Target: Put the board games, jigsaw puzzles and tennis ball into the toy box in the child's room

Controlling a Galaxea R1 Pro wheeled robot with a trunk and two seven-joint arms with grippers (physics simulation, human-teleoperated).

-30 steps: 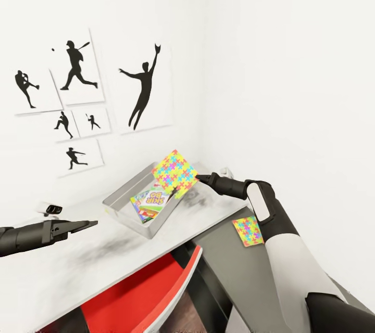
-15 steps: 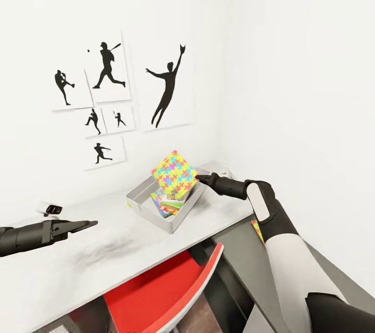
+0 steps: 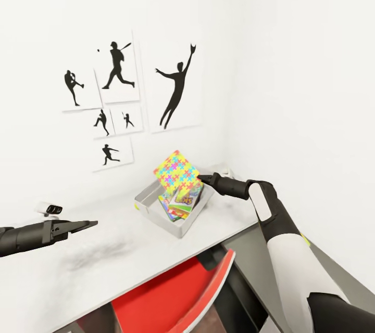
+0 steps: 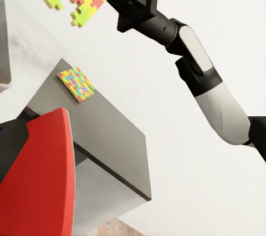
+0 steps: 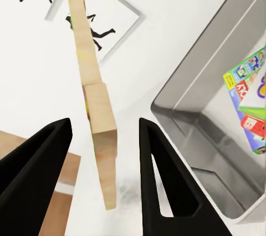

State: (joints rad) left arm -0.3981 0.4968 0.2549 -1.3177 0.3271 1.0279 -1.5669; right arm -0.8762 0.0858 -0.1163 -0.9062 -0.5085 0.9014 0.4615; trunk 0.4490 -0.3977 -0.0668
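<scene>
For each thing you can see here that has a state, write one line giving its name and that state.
Jigsaw puzzle: lifted, tilted, above the toy box, edge between the right gripper's fingers.
Second jigsaw puzzle: lying flat on the lower grey desk section.
Toy box: open, on the table, board games inside.
Right gripper: fingers spread either side of the puzzle edge.
Left gripper: empty, above the table.

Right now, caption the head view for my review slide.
Right gripper holds a jigsaw puzzle above the toy box holding board games.
</scene>
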